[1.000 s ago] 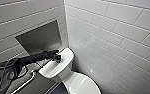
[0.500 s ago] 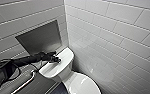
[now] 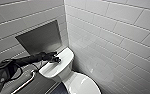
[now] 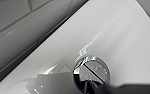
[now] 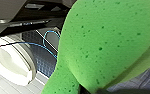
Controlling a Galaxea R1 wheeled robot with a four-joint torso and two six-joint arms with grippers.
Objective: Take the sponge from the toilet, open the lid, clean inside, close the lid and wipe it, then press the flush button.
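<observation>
My left arm comes in from the left and reaches across to the toilet (image 3: 66,75), which stands in the corner between two white tiled walls (image 3: 111,37). My left gripper (image 3: 56,60) is down at the middle of the tank top (image 3: 63,56), right at the button (image 4: 92,71). Up close, the button is round with a bright metal ring and a line splitting it across its face. It is set into the glossy white top, and a dark blurred part of my gripper meets its near edge. This gripper is shut, but I cannot tell whether it presses the button or only touches it.

The lid (image 3: 82,85) is down over the bowl, near and right of the tank. On the wall left of the toilet hangs a flat grey panel (image 3: 39,38), and below it, nearer to me, runs a metal bar (image 3: 24,83).

My right gripper (image 5: 94,90) holds the sponge (image 5: 108,42), closed on its lower end. The pad is bright green and speckled with small pores, and it is squeezed to a narrow waist where I pinch it. It is well apart from the tank. Behind it a thin blue cable (image 5: 44,46) loops over a dark gridded surface (image 5: 44,62), beside a rounded white shape that I cannot identify.
</observation>
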